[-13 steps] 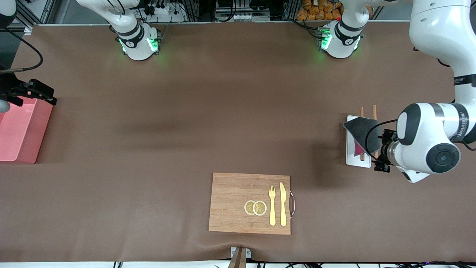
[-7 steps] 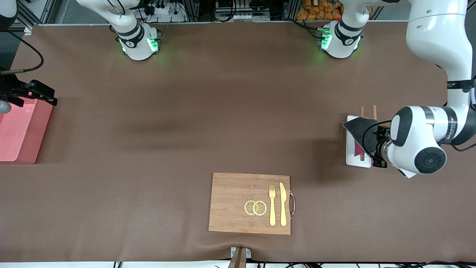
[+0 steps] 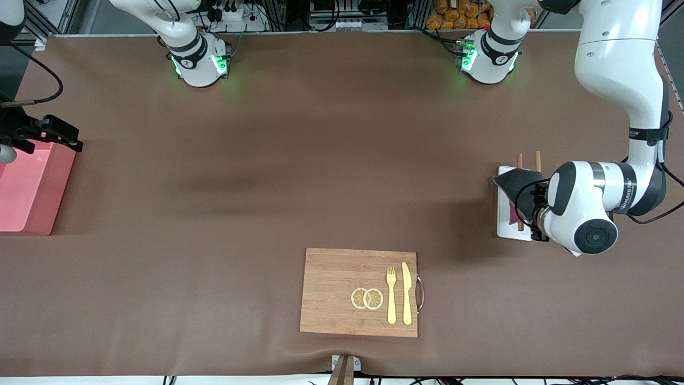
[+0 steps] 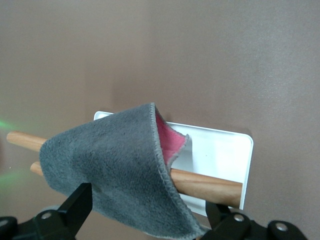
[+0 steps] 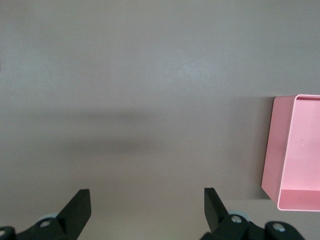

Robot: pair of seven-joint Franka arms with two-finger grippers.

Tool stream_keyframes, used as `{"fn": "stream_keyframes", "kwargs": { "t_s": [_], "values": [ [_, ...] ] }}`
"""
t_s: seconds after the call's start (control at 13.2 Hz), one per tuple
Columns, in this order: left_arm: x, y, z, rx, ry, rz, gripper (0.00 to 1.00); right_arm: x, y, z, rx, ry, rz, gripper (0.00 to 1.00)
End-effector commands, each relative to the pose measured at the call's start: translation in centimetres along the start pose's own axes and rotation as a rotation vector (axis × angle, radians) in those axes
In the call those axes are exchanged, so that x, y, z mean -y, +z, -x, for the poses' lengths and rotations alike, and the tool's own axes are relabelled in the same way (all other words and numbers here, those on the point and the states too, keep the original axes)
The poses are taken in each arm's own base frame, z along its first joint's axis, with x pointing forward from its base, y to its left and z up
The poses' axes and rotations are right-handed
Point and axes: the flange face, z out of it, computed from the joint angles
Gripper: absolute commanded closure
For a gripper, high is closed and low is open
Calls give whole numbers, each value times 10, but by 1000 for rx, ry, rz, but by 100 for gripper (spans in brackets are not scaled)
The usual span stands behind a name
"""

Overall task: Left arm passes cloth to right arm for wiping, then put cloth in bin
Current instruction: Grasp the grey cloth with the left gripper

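Note:
The cloth (image 3: pixel 517 184) is draped grey face up over two wooden rods (image 3: pixel 538 159) on a white tray (image 3: pixel 505 224) toward the left arm's end of the table. In the left wrist view the cloth (image 4: pixel 110 160) shows a crimson inner fold, and its lower edge hangs between the fingers. My left gripper (image 4: pixel 147 215) is open, its fingers on either side of that edge. The pink bin (image 3: pixel 26 187) stands at the right arm's end of the table. My right gripper (image 5: pixel 145 210) is open and empty, waiting over the table beside the bin (image 5: pixel 300 150).
A bamboo cutting board (image 3: pixel 342 291) lies near the front edge of the table. It carries two lemon slices (image 3: pixel 367 298), a yellow fork (image 3: pixel 391 294) and a yellow knife (image 3: pixel 406 293).
My left arm's wrist has slid in toward the tray and cloth, covering more of them. The cloth and the right arm have not moved.

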Motion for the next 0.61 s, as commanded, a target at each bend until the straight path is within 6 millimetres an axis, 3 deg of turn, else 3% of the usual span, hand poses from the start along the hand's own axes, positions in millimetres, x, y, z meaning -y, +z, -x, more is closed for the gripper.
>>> {"fn": "stream_keyframes", "kwargs": {
  "t_s": [0.0, 0.08, 0.15, 0.23, 0.38, 0.53],
  "values": [
    [4, -4, 7, -33, -26, 12, 0, 2, -2, 2, 3, 14, -9, 0],
    [4, -4, 11, -33, -59, 14, 0, 2, -3, 2, 1, 14, -9, 0],
    [4, -5, 11, -34, -88, 16, 7, 2, -1, 1, 4, 14, -11, 0],
    [5, -7, 11, -34, -90, 18, 49, 1, 0, 1, 6, 15, -11, 0],
    [5, -9, 13, -35, -86, 21, 92, 1, -1, 2, 6, 16, -10, 0],
    [5, -11, 14, -34, -81, 24, 97, 1, 0, 1, 3, 16, -11, 0]
  ]
}}
